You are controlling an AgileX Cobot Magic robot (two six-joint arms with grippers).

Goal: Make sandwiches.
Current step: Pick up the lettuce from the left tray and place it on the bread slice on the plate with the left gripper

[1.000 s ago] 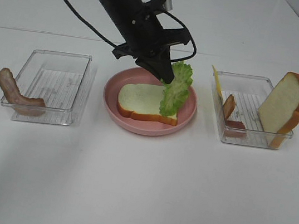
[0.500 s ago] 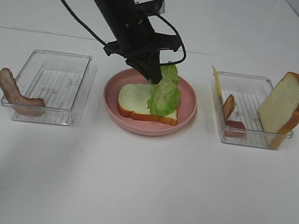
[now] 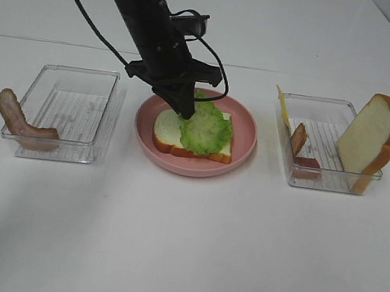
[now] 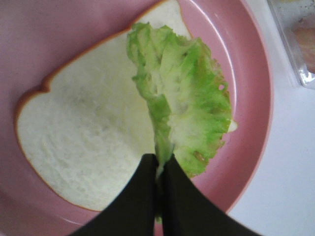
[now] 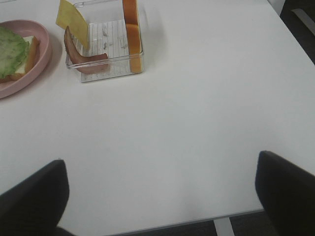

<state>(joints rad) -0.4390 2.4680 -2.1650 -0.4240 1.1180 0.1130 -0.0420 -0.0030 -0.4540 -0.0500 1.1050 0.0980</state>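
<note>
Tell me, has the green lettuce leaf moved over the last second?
Yes. Against the pink plate, the lettuce leaf went down and left, from hanging upright to lying on the bread slice.

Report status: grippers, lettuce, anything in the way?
Left gripper shut on lettuce leaf, leaf draped on bread slice in pink plate. Right gripper open, holding nothing, over the table. Nothing blocking the plate.

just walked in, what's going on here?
The left gripper is shut on the edge of a lettuce leaf, most of which lies on the bread slice on the pink plate. The right gripper hangs open over the table. Not yet used: one bacon strip draped on the left tray's rim; a second bread slice, second bacon strip and cheese in the right tray.
</note>
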